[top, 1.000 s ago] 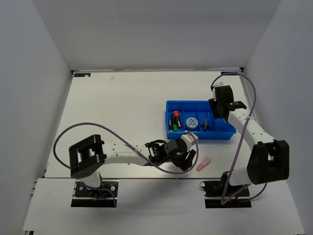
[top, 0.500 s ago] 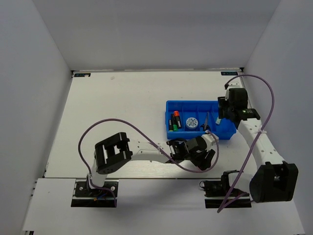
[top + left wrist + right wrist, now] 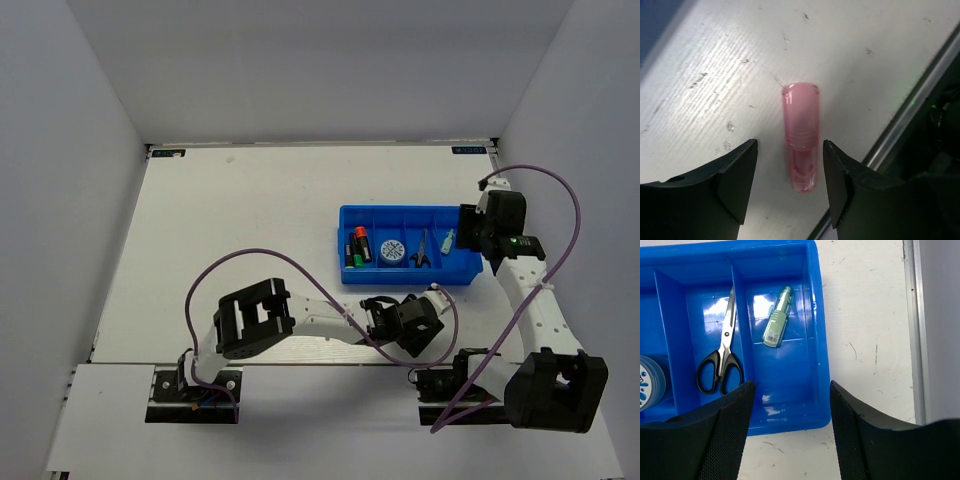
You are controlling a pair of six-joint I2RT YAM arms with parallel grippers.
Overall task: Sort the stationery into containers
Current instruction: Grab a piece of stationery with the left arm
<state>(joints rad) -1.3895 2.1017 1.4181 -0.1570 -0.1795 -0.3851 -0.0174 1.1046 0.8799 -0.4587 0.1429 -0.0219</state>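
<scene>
Bright even overhead light, soft faint shadows, glare patches on the blue bin (image 3: 790,305) floor, sharp focus

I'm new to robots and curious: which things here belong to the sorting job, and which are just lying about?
Job: blue bin, scissors, green piece, disc, markers, pink piece.
Lying about: purple cables, table.

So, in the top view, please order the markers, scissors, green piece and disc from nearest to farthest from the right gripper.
1. The green piece, rightmost compartment, by the right gripper.
2. The scissors, next compartment leftward.
3. The disc, further left.
4. The markers, leftmost.
</scene>
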